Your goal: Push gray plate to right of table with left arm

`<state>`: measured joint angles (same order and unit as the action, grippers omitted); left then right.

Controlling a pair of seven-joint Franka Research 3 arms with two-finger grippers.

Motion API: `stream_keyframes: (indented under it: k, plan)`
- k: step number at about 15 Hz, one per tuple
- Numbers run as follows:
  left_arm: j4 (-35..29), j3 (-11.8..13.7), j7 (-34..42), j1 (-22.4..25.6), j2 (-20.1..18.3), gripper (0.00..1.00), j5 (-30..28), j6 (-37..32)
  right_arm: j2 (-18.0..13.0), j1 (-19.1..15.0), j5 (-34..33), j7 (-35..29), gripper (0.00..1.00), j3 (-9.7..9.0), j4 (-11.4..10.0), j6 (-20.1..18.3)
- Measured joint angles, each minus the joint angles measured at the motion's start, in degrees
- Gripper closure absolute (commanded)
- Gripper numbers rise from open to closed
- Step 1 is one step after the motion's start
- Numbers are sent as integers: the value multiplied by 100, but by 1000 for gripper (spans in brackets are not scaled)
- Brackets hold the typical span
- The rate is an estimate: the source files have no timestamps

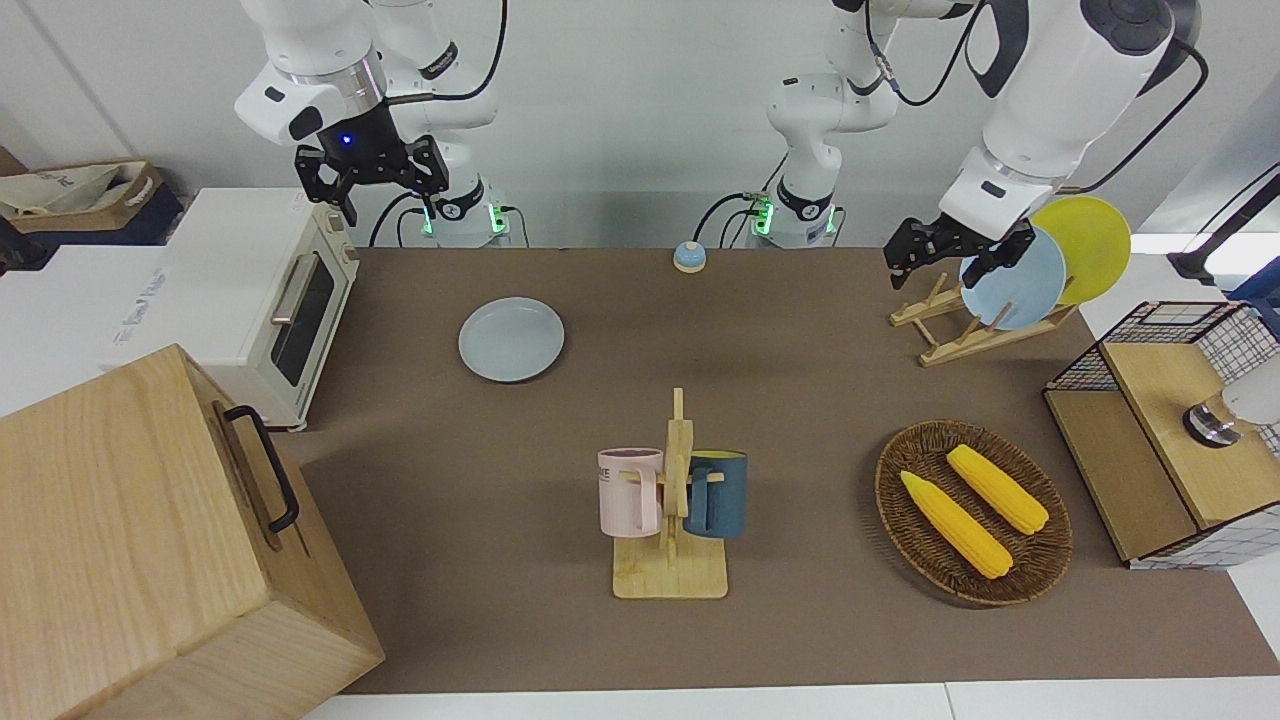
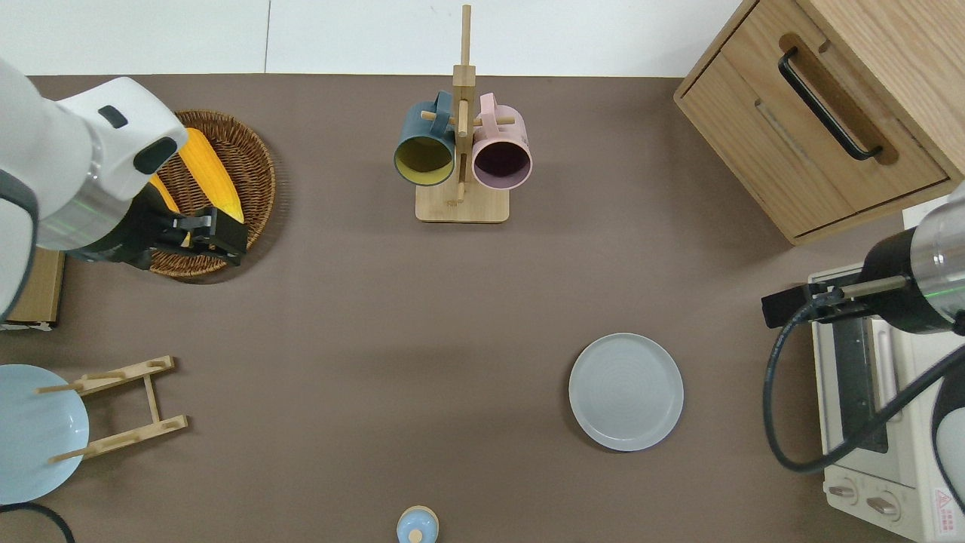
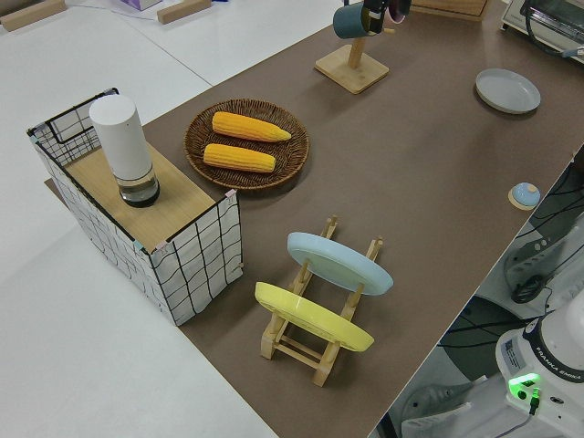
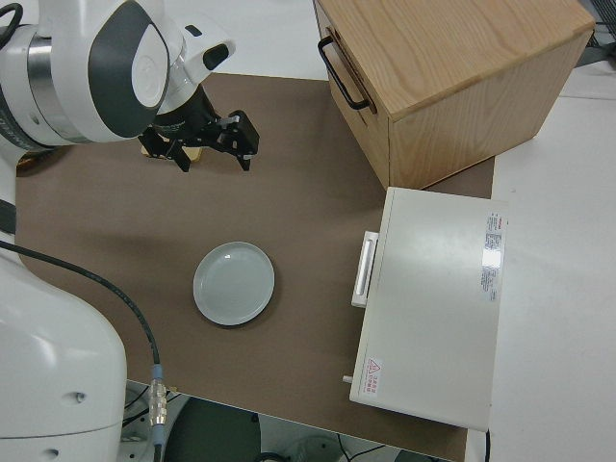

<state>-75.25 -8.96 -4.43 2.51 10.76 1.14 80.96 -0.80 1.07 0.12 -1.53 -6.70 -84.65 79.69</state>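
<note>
One round pale gray plate (image 2: 626, 392) lay untouched on the brown tabletop (image 2: 339, 317). The left gripper (image 2: 207, 235) hovered over the tabletop, jaws apart; the approach was judged pending.

Worktop (image 1: 480, 450) is covered in matt brown sheet. Gray plate (image 1: 511, 339) is seen smooth, faintly glossy. Basket (image 1: 1040, 560) is woven wicker; mug rack (image 1: 672, 575) pale wood.

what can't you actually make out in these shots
- Sky-blue plate: overhead view, cut off by the picture's edge.
- Toaster oven: front view, inside too dark through the door glass.
- Wooden drawer cabinet: front view, cropped by the edge.
- Label on the toaster oven's top: right side view, too small to read.
</note>
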Motion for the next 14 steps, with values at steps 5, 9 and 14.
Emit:
stream_keyframes:
  k: [5, 9, 14]
  plan:
    - [-160, -14, 114, 296, -77, 15, 0, -67, 0, 0, 0, 0, 17, 0, 0, 0]
    - [-1011, -60, 114, 295, -491, 9, 0, 365, 0, 0, 0, 0, 17, 0, 0, 0]
    - [-1661, -43, 114, 326, -936, 7, -10, 616, 0, 0, 0, 0, 17, 0, 0, 0]
